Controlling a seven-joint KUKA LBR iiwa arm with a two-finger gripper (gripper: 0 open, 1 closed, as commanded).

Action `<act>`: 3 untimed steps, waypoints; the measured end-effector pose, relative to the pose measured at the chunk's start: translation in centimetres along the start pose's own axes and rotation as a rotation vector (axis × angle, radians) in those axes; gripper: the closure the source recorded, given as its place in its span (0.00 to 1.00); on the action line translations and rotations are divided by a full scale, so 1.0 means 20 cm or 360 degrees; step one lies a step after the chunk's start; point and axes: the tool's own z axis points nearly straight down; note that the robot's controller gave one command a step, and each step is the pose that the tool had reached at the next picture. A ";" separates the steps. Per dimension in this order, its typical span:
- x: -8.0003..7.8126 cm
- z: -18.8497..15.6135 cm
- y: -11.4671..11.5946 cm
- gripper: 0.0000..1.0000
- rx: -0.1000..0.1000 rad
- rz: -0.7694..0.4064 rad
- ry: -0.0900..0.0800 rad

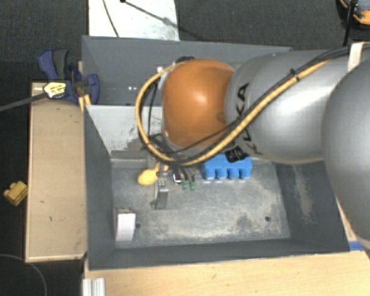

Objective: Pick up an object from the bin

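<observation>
the gripper (pixel 161 195) hangs low over the grey floor of the bin (pixel 234 217). i cannot tell if it is apart or together. a small yellow thing (pixel 147 177) lies just beside it. a blue block (pixel 227 168) is near. a white box (pixel 125 224) sits in a corner.

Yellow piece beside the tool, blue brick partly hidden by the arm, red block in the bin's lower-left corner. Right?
No: the camera view shows the corner block is white, not red. The yellow piece beside the tool and the blue brick partly hidden by the arm are as stated.
</observation>
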 end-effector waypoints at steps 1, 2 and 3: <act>-0.01 -0.02 -0.01 0.00 -0.0003 0.0008 -0.0012; 0.01 -0.02 -0.06 0.00 -0.0001 -0.0041 -0.0010; -0.17 0.15 -0.10 0.00 -0.0007 -0.0045 -0.0029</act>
